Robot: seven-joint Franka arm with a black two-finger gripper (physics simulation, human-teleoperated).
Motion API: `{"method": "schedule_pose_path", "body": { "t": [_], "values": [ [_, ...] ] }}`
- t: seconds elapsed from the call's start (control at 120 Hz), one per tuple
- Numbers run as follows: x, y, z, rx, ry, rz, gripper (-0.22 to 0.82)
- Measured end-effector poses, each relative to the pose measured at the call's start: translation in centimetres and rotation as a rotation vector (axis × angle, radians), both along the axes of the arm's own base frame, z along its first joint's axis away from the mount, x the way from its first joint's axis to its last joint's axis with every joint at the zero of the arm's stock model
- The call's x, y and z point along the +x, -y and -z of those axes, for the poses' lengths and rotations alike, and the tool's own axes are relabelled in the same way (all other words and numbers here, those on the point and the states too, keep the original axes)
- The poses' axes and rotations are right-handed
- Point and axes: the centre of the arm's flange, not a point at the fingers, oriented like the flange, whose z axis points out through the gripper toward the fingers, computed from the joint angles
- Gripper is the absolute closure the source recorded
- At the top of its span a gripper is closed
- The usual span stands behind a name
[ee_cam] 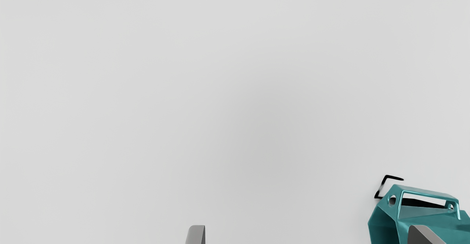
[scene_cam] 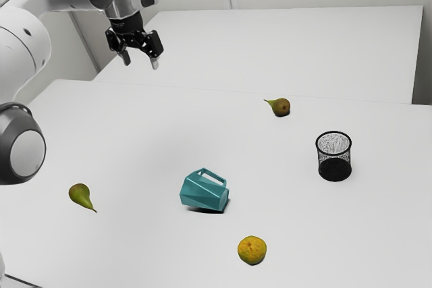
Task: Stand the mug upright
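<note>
Poised high over table (scene_cam: 135, 126) with gripper (scene_cam: 140, 63) spread apart. Wrist view: mostly empty table, tipped mug (ee_cam: 415, 217) partly visible at bottom right. Exterior view: seeing bin (scene_cam: 334, 169), orange (scene_cam: 252, 250).

On the counter (scene_cam: 148, 251), the mug (scene_cam: 202, 197) lies on its side, between a pear (scene_cam: 79, 195) toward the exterior view's left and an upright container (scene_cam: 335, 169) toward its right. The round fruit (scene_cam: 252, 250) lies in front of the mug, slightly to that view's right. Another pear (scene_cam: 280, 106) lies behind the mug, also behind the container and to that view's left of it. The mug and first pear seem roughly level in depth, though the slant makes this uncertain.
</note>
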Motion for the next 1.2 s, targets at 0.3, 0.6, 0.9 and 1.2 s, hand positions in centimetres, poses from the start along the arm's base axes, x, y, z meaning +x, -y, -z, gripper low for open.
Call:
{"method": "schedule_pose_path", "body": {
  "t": [0.3, 0.6, 0.9, 1.2],
  "values": [
    [-4.1, 0.7, -0.3, -0.082, -0.032, 0.028, 0.0],
    [-14.0, 0.3, 10.1, -0.355, -0.107, -0.059, 0.0],
    [-15.4, 2.0, 19.3, -0.483, -0.12, -0.142, 0.0],
    [-14.2, 2.3, 25.9, -0.572, -0.092, -0.201, 0.0]
  ]
}}
